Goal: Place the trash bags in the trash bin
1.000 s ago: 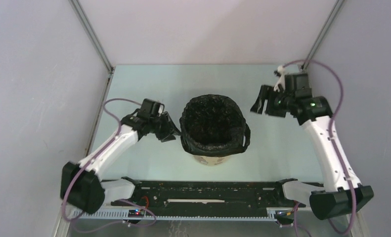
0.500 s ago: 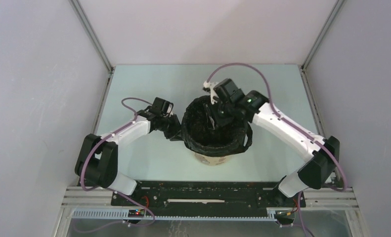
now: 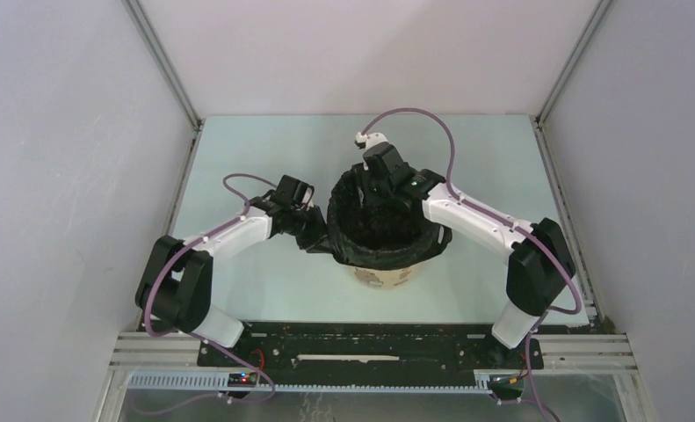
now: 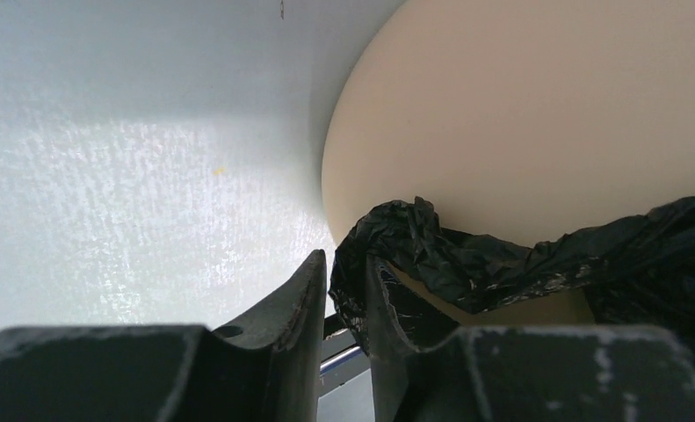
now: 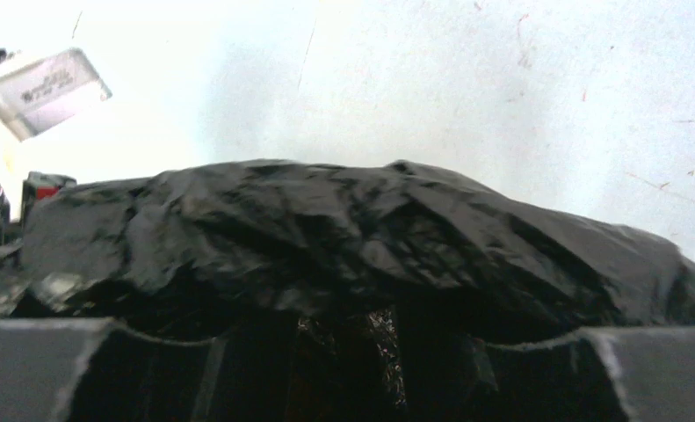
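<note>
trash bin [image 3: 380, 274]: mid-surface [image 3: 238, 158], lined with trash bag [image 3: 383, 230], film folded over rim.
left claw [image 4: 343, 286]: at bin's left rim, almost closed, pinching bag film.
right claw [image 3: 375, 188]: at bin's far rim, about half open, whether moving cannot tell.

top external: fixed high behind the arm bases, looking down over the whole pale green table [image 3: 238, 149].
left wrist: low, along its own jaws, very near the pale yellow round plastic bin [image 4: 519, 114].
right wrist: close against the crinkled black plastic film bag [image 5: 343, 229], facing the table beyond.
shared: all three show bag and table; top and left wrist, the bin.
</note>
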Controlling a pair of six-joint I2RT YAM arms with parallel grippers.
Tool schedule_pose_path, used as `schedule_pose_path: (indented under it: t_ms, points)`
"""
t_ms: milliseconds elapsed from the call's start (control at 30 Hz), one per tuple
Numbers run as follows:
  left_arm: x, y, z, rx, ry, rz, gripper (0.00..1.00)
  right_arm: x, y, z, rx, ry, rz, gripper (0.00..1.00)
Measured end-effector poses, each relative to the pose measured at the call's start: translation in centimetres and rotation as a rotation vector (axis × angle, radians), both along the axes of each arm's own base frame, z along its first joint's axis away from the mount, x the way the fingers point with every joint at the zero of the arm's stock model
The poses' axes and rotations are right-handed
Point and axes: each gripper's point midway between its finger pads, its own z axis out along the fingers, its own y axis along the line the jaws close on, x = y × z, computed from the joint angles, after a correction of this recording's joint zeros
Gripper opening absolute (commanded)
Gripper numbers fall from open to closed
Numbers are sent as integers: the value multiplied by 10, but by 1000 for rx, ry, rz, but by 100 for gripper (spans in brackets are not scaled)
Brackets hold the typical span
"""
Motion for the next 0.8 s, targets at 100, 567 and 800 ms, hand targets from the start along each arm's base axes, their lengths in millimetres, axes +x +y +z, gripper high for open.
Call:
schedule_pose_path:
  t_ms: [100,567,800]
  points:
    - [-1,-1,0,1,0,-5,28,8,0,-1,-4,0,-21,58]
    - [10,-10,11,-15,-20,-25,32,-45,-47,-43,-116,144,-10,83]
    - [7,-14,11,-29,-7,-46,33,-39,-46,-94,-177,222,-31,86]
